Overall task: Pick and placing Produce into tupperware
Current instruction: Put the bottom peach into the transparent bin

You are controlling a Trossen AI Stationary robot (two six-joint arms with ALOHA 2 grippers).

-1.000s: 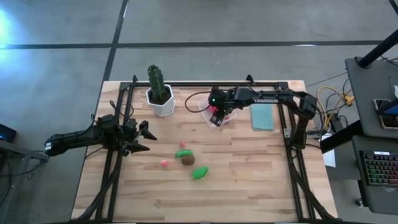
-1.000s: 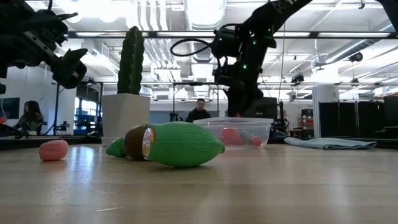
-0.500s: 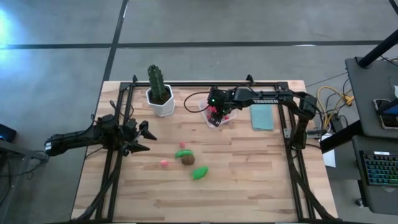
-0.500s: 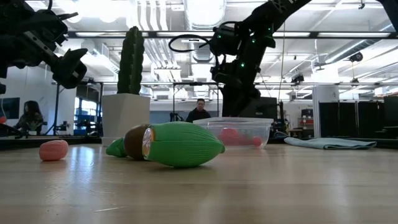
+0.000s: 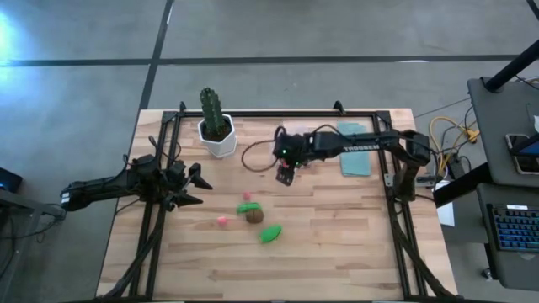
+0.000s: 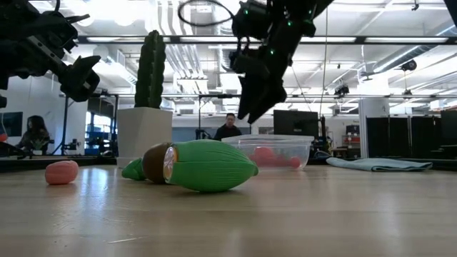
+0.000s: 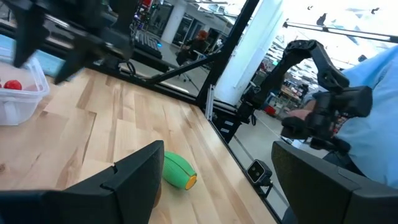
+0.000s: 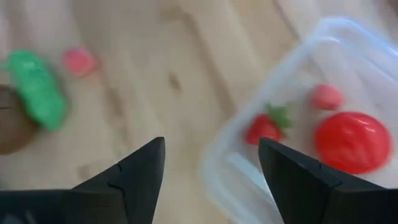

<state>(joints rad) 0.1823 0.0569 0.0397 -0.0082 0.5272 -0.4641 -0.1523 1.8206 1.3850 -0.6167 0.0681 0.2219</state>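
Note:
The clear tupperware [image 8: 323,81] stands at the far middle of the table with a red round piece [image 8: 351,140], a strawberry [image 8: 264,127] and a small pink piece [image 8: 326,96] inside. Loose produce lies on the wood near the centre: a green oblong piece [image 5: 270,234], a brown ball [image 5: 254,215], a smaller green piece [image 5: 247,207] and a pink piece [image 5: 222,221]. My right gripper [image 5: 286,175] hangs open and empty above the table, just on the near-left side of the tupperware [image 6: 275,150]. My left gripper [image 5: 198,185] waits open at the table's left.
A tall green cactus in a white pot [image 5: 217,135] stands at the far left. A light blue folded cloth [image 5: 355,158] lies right of the tupperware. Black frame rails run along the table's left, right and far sides. Bare wood spreads across the near half.
My right gripper has risen from over the tupperware and swung toward the table's near-left, toward the loose produce, tipping a little. The produce on the table and the tupperware have stayed in place.

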